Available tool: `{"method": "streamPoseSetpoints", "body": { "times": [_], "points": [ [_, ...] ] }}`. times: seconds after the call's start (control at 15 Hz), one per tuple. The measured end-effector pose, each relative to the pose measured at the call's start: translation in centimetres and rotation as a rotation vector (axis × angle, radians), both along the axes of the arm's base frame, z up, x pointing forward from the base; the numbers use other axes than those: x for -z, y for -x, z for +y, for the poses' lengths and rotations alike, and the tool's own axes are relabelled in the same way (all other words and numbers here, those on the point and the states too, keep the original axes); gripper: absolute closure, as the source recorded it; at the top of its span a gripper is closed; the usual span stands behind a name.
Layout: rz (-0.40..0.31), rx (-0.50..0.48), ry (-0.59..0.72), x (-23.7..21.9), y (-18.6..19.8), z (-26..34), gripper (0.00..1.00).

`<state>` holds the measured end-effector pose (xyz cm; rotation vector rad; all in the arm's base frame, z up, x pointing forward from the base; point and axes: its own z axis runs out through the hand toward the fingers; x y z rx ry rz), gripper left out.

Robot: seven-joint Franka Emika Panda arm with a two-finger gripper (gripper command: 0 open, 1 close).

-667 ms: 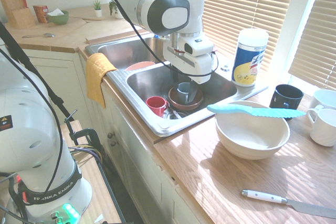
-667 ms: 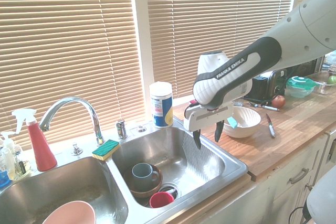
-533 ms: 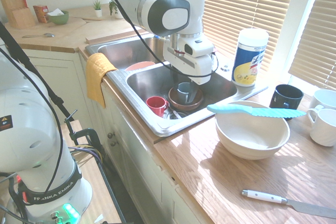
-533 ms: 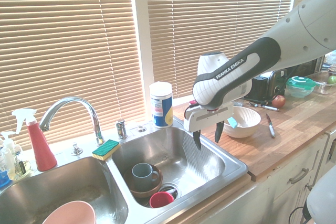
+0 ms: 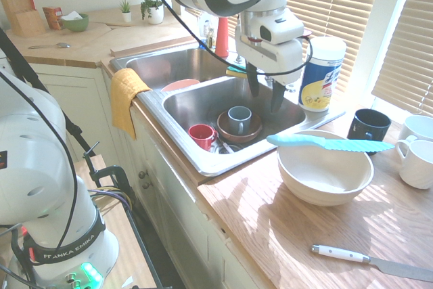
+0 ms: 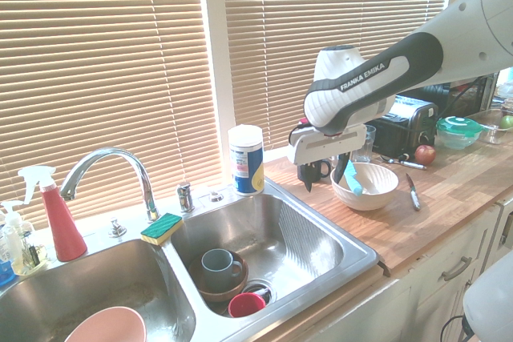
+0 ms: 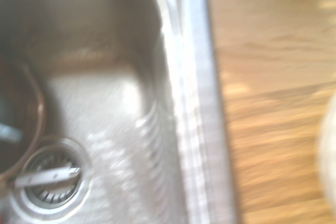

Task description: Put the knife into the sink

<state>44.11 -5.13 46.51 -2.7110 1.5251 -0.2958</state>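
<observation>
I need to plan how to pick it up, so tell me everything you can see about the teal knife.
The knife is one teal piece, plastic by its look, with a rounded handle and a long blade that is serrated along one edge. It lies flat across the rim of the white bowl, bridging it, both ends overhanging, the tip toward the black mug. Only the bowl touches it. The second exterior view shows only one end of it in the bowl.

Teal knife (image 5: 329, 143) lies across the white bowl (image 5: 325, 175); jaws open over sink (image 5: 196, 103).
</observation>
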Motion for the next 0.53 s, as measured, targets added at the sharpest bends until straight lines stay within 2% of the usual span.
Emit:
{"method": "streamPoseSetpoints", "body": {
  "times": [0.13, 0.27, 0.53],
  "points": [
    [-0.019, 0.112, 0.021, -1.6, 0.1, -3.1, 0.00],
    [-0.011, 0.206, 0.021, -1.1, 0.3, -5.0, 0.00],
    [0.037, 0.291, -0.001, 1.7, -0.2, -6.7, 0.00]
  ]
}}
